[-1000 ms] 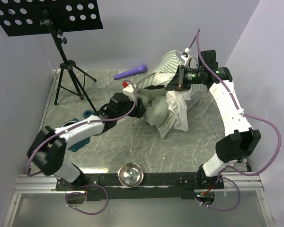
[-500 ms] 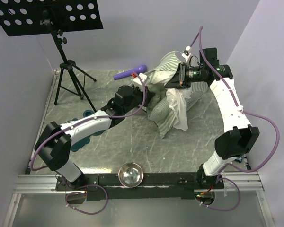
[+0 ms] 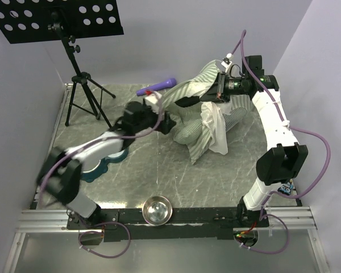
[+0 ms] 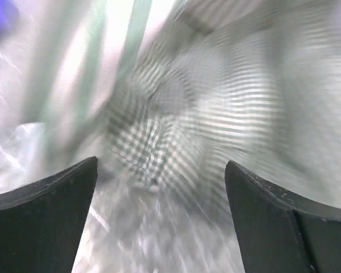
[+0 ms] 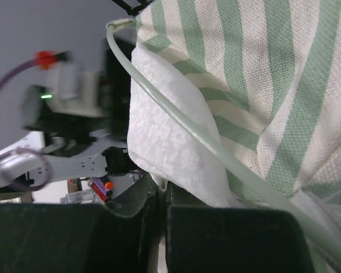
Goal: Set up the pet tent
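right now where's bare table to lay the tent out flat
Widest bare patch: the table between the pet tent, the steel bowl and the right arm. Crowded: the far middle, where tent, purple tool and left arm meet; tripod and teal bowl holder fill the left.

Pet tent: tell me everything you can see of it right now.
The pet tent is a crumpled heap of green-and-white striped fabric, sheer white mesh and a checked cushion, lying collapsed far-right on the table. A thin pale pole curves along its edge. The right gripper holds its top up, jaws shut on its white cloth; the left gripper faces it, jaws open.
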